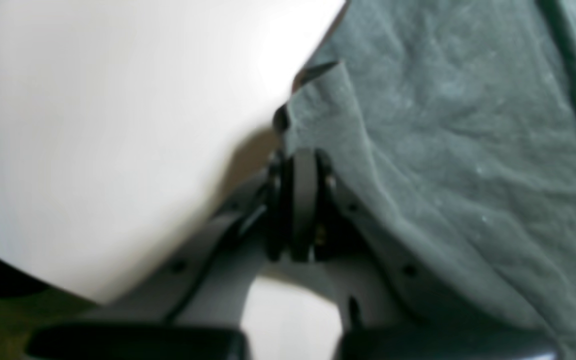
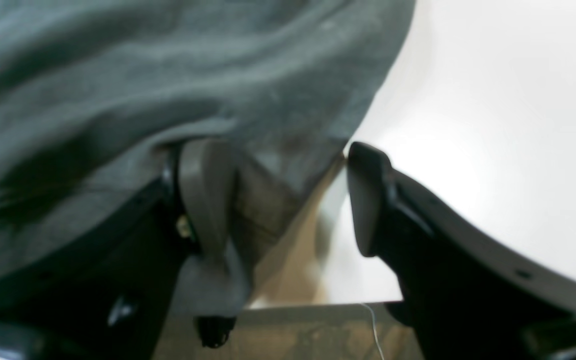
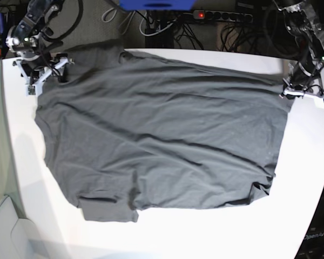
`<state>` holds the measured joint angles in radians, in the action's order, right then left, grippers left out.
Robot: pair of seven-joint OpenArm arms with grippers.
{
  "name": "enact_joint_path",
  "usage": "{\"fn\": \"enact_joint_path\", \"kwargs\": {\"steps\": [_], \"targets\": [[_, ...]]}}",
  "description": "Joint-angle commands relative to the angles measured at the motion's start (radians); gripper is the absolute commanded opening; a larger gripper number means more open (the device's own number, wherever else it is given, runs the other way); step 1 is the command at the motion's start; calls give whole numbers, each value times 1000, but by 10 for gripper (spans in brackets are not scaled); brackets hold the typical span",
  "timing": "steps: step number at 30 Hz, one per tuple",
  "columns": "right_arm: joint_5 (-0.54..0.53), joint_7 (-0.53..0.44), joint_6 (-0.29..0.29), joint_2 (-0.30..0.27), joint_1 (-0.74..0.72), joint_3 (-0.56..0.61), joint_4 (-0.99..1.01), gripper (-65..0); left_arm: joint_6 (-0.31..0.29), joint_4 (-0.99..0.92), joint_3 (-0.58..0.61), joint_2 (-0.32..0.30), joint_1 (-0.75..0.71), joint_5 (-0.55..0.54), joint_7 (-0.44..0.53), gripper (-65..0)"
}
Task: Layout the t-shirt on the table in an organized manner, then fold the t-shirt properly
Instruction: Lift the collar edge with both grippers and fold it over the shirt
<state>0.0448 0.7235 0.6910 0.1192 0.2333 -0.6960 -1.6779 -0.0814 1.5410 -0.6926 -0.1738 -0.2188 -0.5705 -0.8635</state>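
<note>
The dark grey t-shirt lies spread across the white table, wrinkled, with one sleeve folded near the front left. At the shirt's far right corner my left gripper is shut; in the left wrist view its fingers meet on the cloth edge, and the shirt drapes to the right. At the far left corner my right gripper is open. In the right wrist view the shirt hangs over one finger, while the other finger stands apart over bare table.
Behind the table lie cables, a power strip and a blue box. The table's rounded edge runs close below the left gripper. Brown floor shows under the right gripper. Bare white table surrounds the shirt at front and right.
</note>
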Motion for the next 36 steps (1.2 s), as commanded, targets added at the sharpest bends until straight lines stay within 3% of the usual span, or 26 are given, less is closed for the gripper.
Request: {"fn": "enact_joint_path", "kwargs": {"steps": [1,4,9,22,36], "targets": [[45,66,7,10,10,2,6,-283,-4,20,-6,-16,5,-10,14,-649],[45,66,7,23,10,2,6,-360,-4,20,-8,-16,5,-10,14,-649],[46,66,7,24,11,2,6,-650,-4,20,-6,-16,5,-10,14,-649],[-10,66,7,26,11,6,-233,-650,-4,158,-9,-10,-34,-21,13,-649],[-12,66,7,0,-76,8,-302,-650,-4,315,-11,-5,-147,-23,13,-649]]}}
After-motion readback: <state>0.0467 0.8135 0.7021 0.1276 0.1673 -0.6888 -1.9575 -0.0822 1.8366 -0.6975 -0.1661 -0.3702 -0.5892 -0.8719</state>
